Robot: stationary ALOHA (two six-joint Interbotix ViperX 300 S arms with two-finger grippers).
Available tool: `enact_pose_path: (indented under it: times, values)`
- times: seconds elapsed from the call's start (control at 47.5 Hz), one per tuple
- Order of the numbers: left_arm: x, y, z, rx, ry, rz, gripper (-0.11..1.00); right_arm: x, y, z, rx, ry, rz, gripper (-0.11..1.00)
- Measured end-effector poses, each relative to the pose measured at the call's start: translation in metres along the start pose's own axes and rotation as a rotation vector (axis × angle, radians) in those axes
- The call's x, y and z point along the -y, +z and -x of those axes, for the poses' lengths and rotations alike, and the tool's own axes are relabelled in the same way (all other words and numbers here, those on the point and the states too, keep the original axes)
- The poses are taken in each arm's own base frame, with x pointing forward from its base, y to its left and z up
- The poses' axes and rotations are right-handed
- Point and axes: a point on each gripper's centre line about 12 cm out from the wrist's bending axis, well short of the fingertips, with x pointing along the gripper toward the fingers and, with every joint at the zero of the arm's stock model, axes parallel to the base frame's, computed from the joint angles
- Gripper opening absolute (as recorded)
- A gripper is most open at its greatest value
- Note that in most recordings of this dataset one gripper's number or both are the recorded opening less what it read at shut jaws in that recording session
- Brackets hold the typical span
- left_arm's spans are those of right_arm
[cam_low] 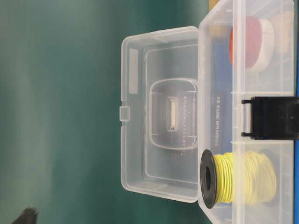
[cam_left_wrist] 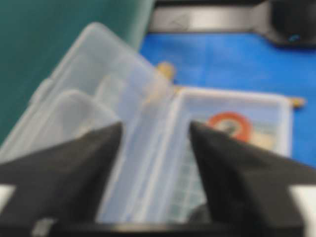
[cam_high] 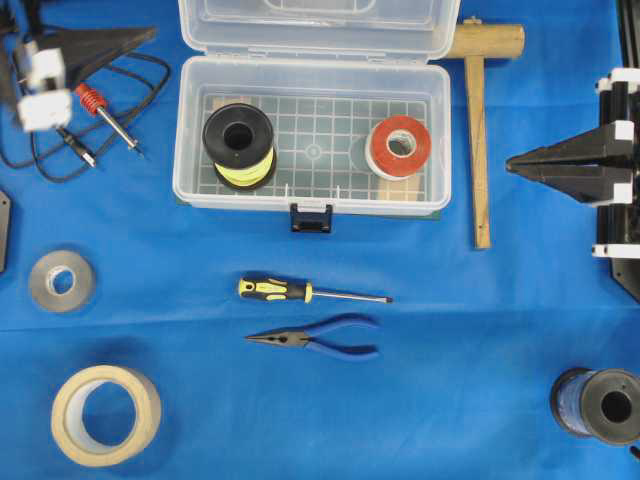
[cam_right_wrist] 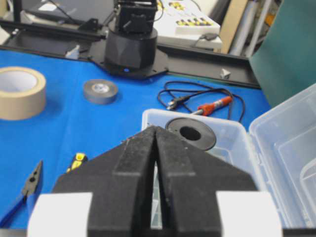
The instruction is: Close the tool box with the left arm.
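The tool box [cam_high: 310,65] is a clear plastic case at the top middle, with its lid [cam_high: 320,25] swung open to the back. Its black latch [cam_high: 311,216] hangs at the front. Inside lie a black spool of yellow wire [cam_high: 240,145] and a red-and-white tape roll [cam_high: 400,147]. My left gripper [cam_high: 148,36] is at the top left, pointing at the lid's left end and apart from it. In the left wrist view it [cam_left_wrist: 155,126] is open and empty, with the raised lid [cam_left_wrist: 89,89] just ahead. My right gripper [cam_high: 510,163] is shut and empty to the right of the box; it also shows in the right wrist view [cam_right_wrist: 155,129].
A soldering iron [cam_high: 105,113] with its cable lies at the left. A wooden mallet [cam_high: 480,130] lies right of the box. A screwdriver [cam_high: 310,292] and pliers [cam_high: 315,338] lie in front of it. A grey tape roll [cam_high: 62,280], a beige tape roll [cam_high: 105,415] and a black spool [cam_high: 600,405] sit nearer the front.
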Motion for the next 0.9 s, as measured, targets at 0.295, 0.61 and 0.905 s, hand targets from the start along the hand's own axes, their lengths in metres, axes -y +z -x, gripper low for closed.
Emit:
enact_pose_path:
  times: [0.295, 0.61, 0.905]
  values:
    - [-0.047, -0.013, -0.065, -0.240, 0.070, -0.066, 0.89, 0.000, -0.003, -0.003, -0.018, 0.000, 0.000, 0.00]
    - [-0.102, -0.021, -0.128, -0.388, 0.107, -0.140, 0.91, 0.000, -0.011, -0.008, -0.055, 0.000, 0.000, 0.00]
    - [-0.127, -0.062, -0.172, -0.518, 0.104, -0.098, 0.91, 0.000, -0.015, -0.010, -0.074, -0.002, 0.000, 0.00]
